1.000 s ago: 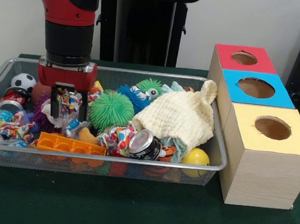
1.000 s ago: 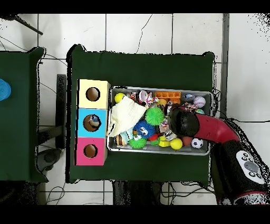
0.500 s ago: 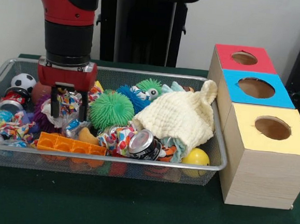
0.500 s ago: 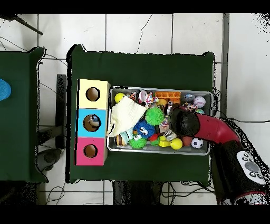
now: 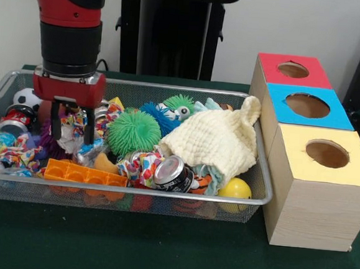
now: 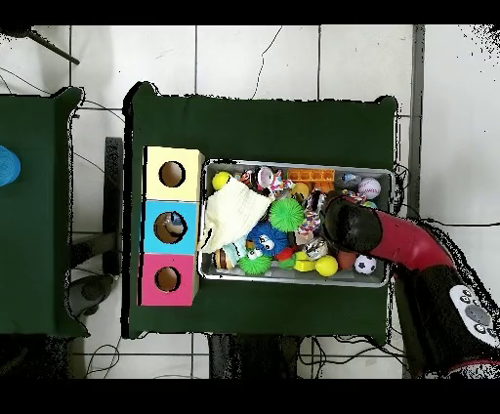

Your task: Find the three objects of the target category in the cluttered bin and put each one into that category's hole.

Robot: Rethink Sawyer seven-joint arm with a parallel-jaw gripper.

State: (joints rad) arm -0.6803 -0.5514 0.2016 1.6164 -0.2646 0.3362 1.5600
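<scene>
The wire mesh basket [image 5: 163, 194] is full of toys; it also shows in the overhead view [image 6: 293, 281]. My gripper [image 5: 72, 128] hangs low over its left part, open, its fingers [image 5: 56, 123] either side of a multicoloured knotted rag [image 5: 75, 121]. A crinkly see-through plastic piece [image 5: 90, 149], perhaps a bottle, lies just below the right fingertip, half buried. What may be another clear bottle shows by the baseball. The blue-topped hole [image 5: 307, 105] is the middle one of the wooden box, and something pale shows inside it in the overhead view [image 6: 169, 227]. There my arm [image 6: 347, 223] hides the gripper.
A silver can [image 5: 172, 173] lies at the basket's front, another [image 5: 11, 125] at the left. A cream cloth [image 5: 214, 140], green spiky ball [image 5: 133, 132], orange tray [image 5: 86, 174] and small balls fill the rest. Red-topped hole [image 5: 293, 70] and yellow-topped hole [image 5: 327, 153] flank the blue one.
My gripper has shifted a little to the left in the front view, still low in the basket, and the rag between its fingers has stayed where it was.
</scene>
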